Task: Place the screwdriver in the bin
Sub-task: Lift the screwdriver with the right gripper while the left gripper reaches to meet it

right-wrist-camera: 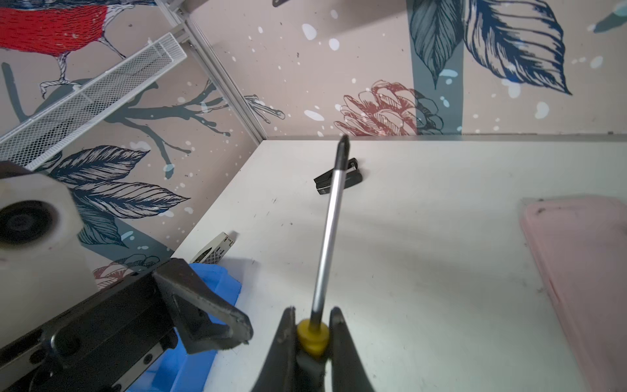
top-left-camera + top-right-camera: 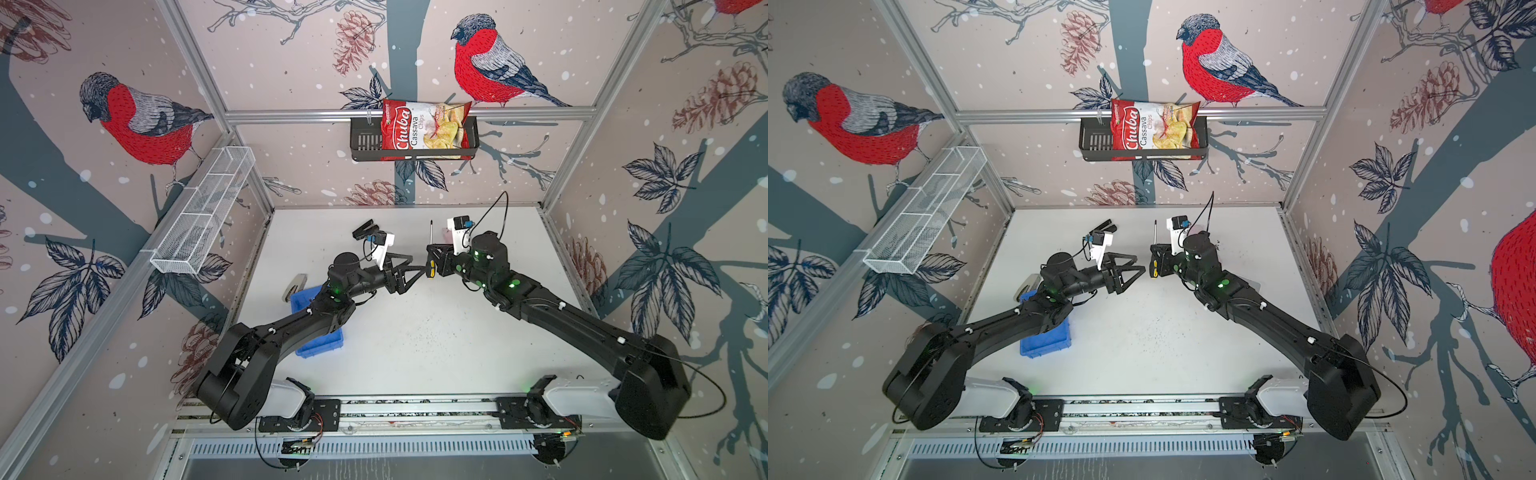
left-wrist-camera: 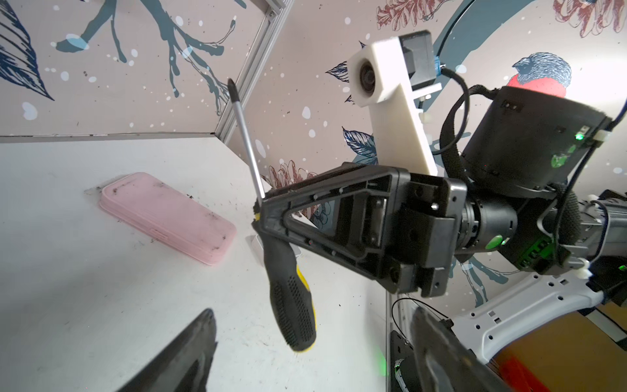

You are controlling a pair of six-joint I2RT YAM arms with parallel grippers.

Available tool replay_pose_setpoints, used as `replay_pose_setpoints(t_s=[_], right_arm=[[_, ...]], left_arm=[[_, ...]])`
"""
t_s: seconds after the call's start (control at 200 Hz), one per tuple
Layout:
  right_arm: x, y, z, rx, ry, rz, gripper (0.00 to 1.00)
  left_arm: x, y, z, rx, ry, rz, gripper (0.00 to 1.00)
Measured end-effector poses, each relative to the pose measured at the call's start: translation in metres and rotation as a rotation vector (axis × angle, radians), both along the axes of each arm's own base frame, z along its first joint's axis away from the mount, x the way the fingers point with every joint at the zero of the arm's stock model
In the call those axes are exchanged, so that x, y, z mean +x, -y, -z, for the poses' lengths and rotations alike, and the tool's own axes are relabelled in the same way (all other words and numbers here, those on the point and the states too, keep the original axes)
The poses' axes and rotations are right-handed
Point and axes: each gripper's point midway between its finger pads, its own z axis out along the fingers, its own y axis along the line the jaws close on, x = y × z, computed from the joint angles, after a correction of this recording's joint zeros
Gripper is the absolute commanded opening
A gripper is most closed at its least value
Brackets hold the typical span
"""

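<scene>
Right gripper pinches screwdriver collar; left gripper spread beside handle. Centre handle in left jaws, clamp before right releases — bin sits under left arm.

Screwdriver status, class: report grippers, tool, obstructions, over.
Right gripper shut on screwdriver, held off table. Left gripper open, close to its handle, not gripping. Bin on table, left arm over it.
</scene>
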Motion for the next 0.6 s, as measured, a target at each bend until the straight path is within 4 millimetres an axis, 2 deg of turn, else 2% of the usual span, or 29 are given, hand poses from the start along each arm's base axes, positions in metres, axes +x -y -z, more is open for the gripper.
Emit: replay_pose_setpoints(t_s=[0.19, 0.39, 0.6], right_arm=[[-0.008, -0.019, -0.014, 0.024, 0.061, -0.069, 0.00], [-0.011, -0.024, -0.025, 0.048, 0.100, -0.099, 0.00], [-0.013, -0.027, -0.032, 0.069, 0.117, -0.118, 0.01]], left_arm=[[-0.002, 0.004, -0.004, -0.026, -0.014, 0.040, 0.66], [-0.004, 0.007, -0.003, -0.039, -0.025, 0.069, 0.53], [-0.003, 0.010, -0.005, -0.044, -0.024, 0.082, 0.45]])
